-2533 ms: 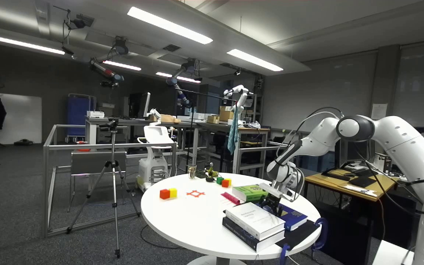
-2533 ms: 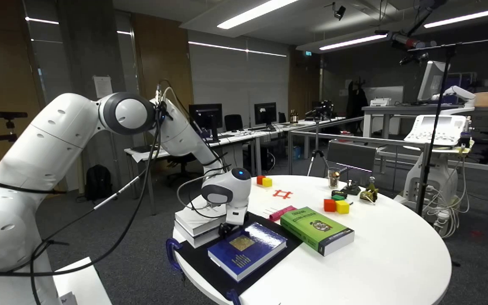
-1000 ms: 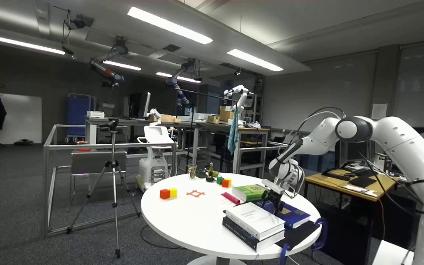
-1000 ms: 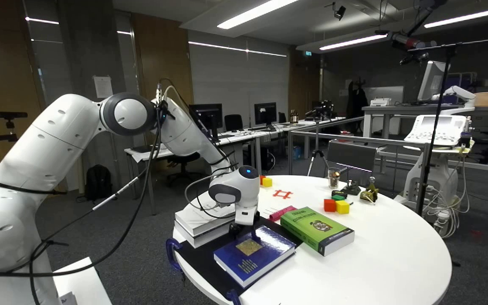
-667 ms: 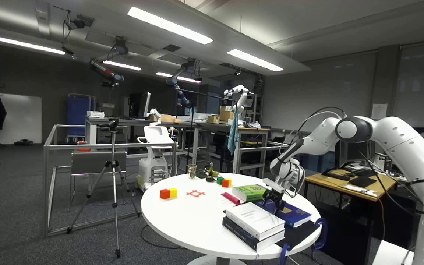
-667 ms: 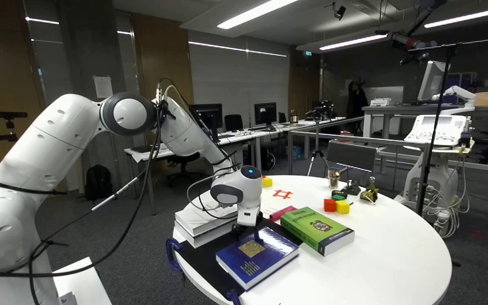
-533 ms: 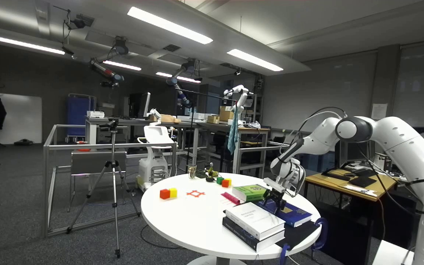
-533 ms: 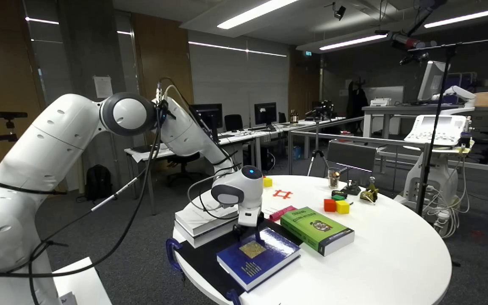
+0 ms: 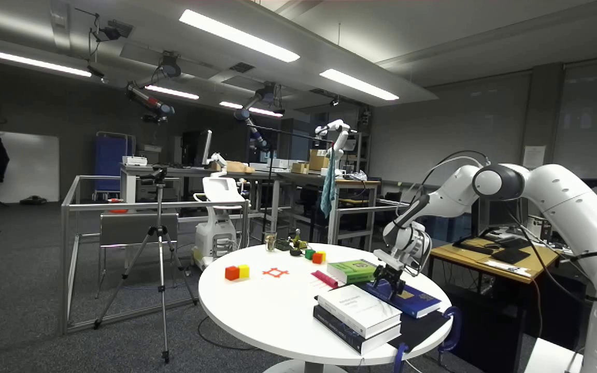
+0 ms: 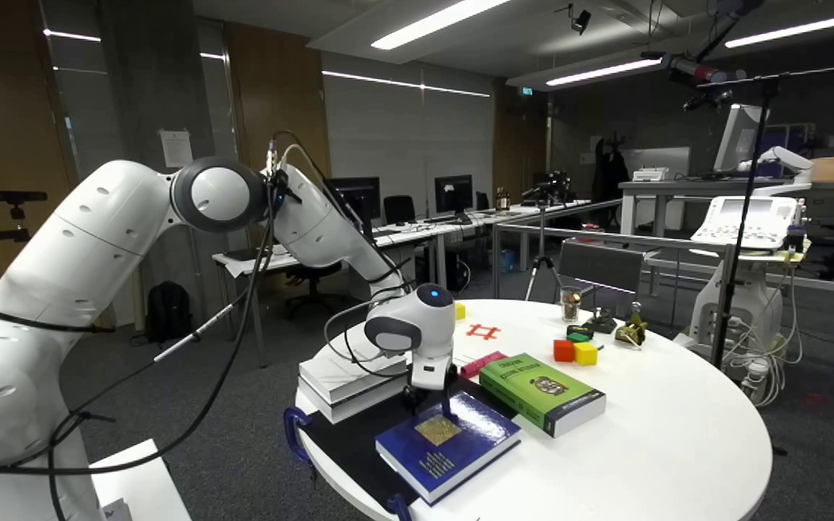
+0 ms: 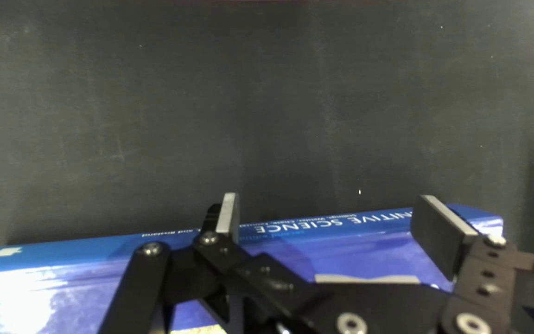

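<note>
Gapes wide at the gripper (image 11: 329, 222), released, touching one blue book (image 10: 448, 446); shows two stacked books (image 9: 359, 315), one green book (image 10: 544, 392), five cubes (image 9: 232, 273).

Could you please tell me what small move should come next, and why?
Perhaps nudge the blue book a little further from the stacked books: it has slid away from them along with the end effector, whose open jaws grip nothing, so pushing seems workable.

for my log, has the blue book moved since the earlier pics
Yes: in an exterior view the blue book has shifted toward the camera and picture right, away from the book stack.
</note>
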{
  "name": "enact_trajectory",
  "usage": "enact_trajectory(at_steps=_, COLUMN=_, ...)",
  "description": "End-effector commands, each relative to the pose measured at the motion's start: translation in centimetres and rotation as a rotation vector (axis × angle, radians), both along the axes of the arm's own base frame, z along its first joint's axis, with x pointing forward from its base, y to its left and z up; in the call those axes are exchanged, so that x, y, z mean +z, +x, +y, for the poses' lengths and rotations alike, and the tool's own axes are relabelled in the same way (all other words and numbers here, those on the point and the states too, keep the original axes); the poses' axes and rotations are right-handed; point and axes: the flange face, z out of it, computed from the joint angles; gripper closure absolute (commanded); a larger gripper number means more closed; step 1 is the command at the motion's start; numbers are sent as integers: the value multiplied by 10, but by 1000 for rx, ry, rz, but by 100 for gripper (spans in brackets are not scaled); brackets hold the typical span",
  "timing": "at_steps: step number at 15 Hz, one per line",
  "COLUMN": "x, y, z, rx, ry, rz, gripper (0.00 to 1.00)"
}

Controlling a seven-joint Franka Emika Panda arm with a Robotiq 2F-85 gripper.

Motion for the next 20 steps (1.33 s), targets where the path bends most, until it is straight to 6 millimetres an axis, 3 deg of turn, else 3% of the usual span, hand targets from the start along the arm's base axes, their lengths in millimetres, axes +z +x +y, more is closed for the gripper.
enact_trajectory(at_steps=1, x=5, y=0, z=-17, rx=21, ry=1, rz=-11, gripper=0)
enact_trajectory(at_steps=9, x=7, y=-4, z=-30, rx=26, ry=-8, rz=-19, gripper=0)
enact_trajectory(at_steps=20, x=13, y=-8, z=-62, rx=4, ry=-19, rz=-41, gripper=0)
